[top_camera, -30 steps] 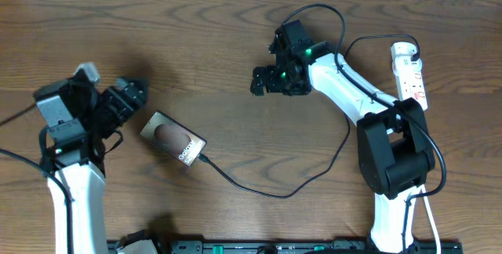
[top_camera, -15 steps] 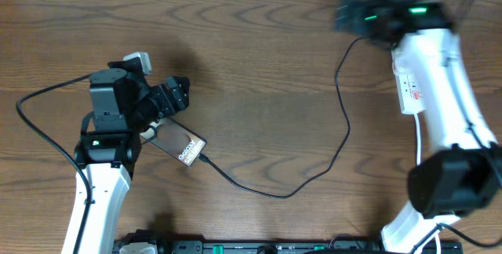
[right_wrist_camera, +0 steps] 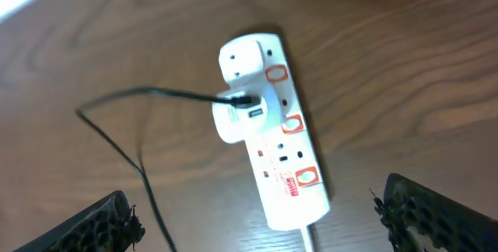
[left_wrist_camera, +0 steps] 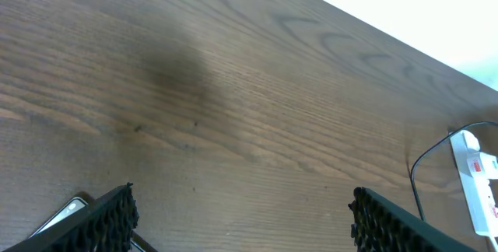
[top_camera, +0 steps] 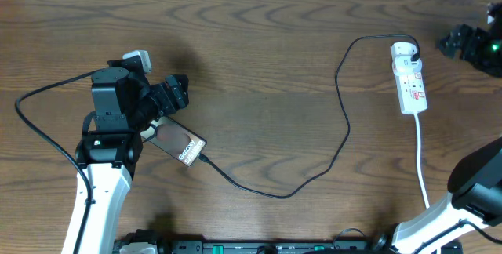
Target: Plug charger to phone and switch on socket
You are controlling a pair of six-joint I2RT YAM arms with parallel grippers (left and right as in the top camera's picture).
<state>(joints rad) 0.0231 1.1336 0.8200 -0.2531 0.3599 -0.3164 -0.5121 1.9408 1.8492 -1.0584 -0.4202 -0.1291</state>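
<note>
The phone [top_camera: 180, 146] lies flat at the left; its corner shows in the left wrist view [left_wrist_camera: 64, 210]. The charger cable [top_camera: 314, 177] runs from the phone's lower right end [top_camera: 204, 160] across the table to an adapter in the socket [top_camera: 410, 78]. My left gripper [top_camera: 169, 96] is open and empty, just above and left of the phone; its fingers frame bare wood [left_wrist_camera: 245, 225]. My right gripper [top_camera: 461, 42] is open and empty, at the far right beyond the socket. The right wrist view [right_wrist_camera: 261, 217] shows the socket [right_wrist_camera: 268, 127] and cable [right_wrist_camera: 124, 139] below.
The socket's white cord [top_camera: 422, 160] runs toward the front edge. The table's far edge meets a white wall [left_wrist_camera: 436, 3]. A black rail [top_camera: 259, 248] lies along the front edge. The left arm's thick black cable [top_camera: 35, 101] loops at the left.
The right arm swung from the table's middle to the far right past the socket. The left arm moved up to the phone earlier and has held still since.
</note>
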